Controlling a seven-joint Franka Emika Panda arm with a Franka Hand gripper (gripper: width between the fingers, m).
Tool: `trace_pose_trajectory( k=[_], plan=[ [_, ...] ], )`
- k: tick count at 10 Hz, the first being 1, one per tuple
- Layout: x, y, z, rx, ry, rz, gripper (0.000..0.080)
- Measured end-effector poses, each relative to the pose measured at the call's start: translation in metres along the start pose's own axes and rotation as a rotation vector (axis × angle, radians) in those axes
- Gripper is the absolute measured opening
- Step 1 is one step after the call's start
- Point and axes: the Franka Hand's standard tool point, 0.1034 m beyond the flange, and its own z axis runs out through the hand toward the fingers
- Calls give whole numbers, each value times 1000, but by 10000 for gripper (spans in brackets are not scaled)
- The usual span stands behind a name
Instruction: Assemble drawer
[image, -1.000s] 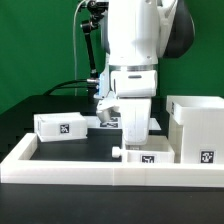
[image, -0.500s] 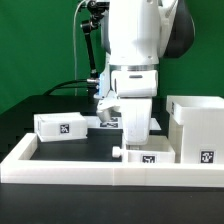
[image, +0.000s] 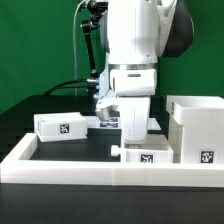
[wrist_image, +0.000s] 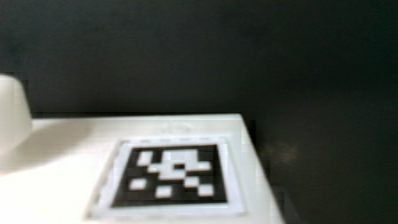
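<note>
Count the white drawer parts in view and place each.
3. One small tray lies at the exterior view's left, a second tray below the arm, the large case at its right. The arm may hide others.

The arm (image: 135, 35) is cased in smooth, glossy white rounded shells, with a dark grey joint cover (image: 181, 30) bulging at its two o'clock edge. A thin grey band (image: 133, 69) rings the casing toward six o'clock, where the wide upper shell meets a narrower, boxier white wrist block (image: 133, 88).
</note>
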Motion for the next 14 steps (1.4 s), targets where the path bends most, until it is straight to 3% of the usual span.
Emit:
trace_pose_trajectory(
  k=[14],
  plan=[
    [17,-2,1,2,-3,-36,41]
  ],
)
